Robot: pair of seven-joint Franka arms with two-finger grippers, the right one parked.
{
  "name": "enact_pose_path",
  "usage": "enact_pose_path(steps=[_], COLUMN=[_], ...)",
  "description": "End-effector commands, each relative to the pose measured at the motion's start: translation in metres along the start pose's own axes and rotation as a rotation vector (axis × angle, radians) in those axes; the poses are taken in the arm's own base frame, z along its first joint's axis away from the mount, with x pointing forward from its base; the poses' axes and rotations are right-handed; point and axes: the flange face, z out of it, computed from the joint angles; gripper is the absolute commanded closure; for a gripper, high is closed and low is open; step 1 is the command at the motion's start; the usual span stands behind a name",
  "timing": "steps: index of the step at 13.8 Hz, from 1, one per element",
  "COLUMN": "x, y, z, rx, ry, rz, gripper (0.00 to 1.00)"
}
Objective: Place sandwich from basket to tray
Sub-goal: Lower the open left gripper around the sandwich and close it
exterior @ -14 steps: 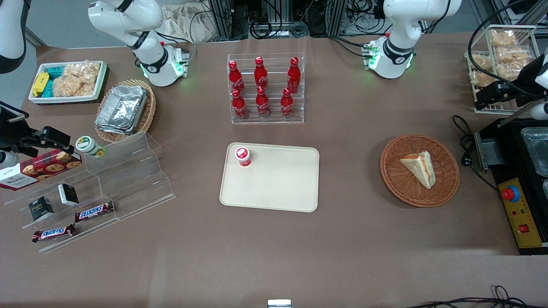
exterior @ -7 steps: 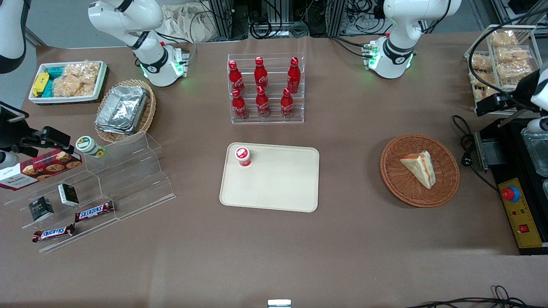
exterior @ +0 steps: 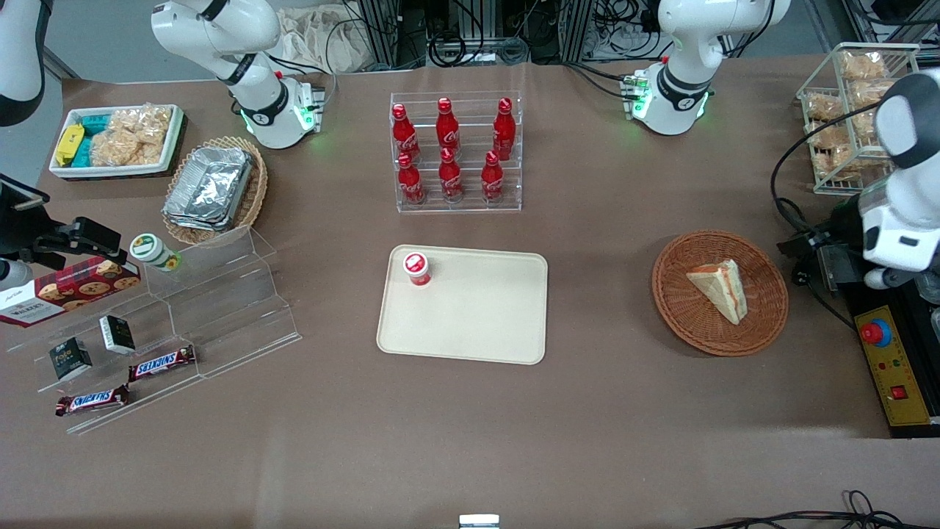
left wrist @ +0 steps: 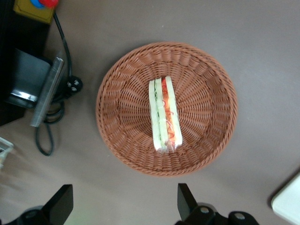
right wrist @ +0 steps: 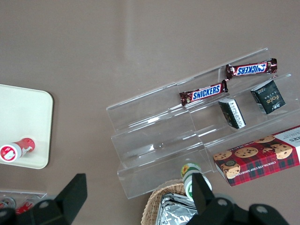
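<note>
The sandwich is a pale triangular wedge lying in the round reddish-brown basket. In the left wrist view the sandwich shows its red and green filling edge, at the middle of the basket. My left gripper hangs above the table just beside the basket, toward the working arm's end. The gripper is open, its fingers wide apart over bare table, holding nothing. The cream tray lies mid-table, away from the basket; the whole tray shows.
A small red-capped bottle stands on one corner of the tray. A rack of red cola bottles is farther from the camera than the tray. A black machine with cables and a wire snack rack sit by the gripper.
The left arm has swung from over the wire snack rack toward the basket, nearer the front camera. The sandwich, basket and tray have not moved.
</note>
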Motion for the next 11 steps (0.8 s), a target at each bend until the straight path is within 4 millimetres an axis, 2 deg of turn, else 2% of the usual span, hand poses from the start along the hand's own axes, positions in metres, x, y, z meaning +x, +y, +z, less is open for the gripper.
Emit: enact_pose_path(steps=[1,3,6,8,11], x=[0.0,0.008,0.015,0.014,0.011], y=[0.002,0.009,0.024,0.031,0.038], z=[0.055,0.103,0.16,0.189,0.208], rx=[-0.014,-0.014,-0.026,-0.032,-0.03], ry=[0.007,0.012,0.04,0.053,0.056], rz=[-0.066,-0.117,-0.15,-0.145,-0.137], gripper=[0.0,0.0,0.0,0.0,0.01])
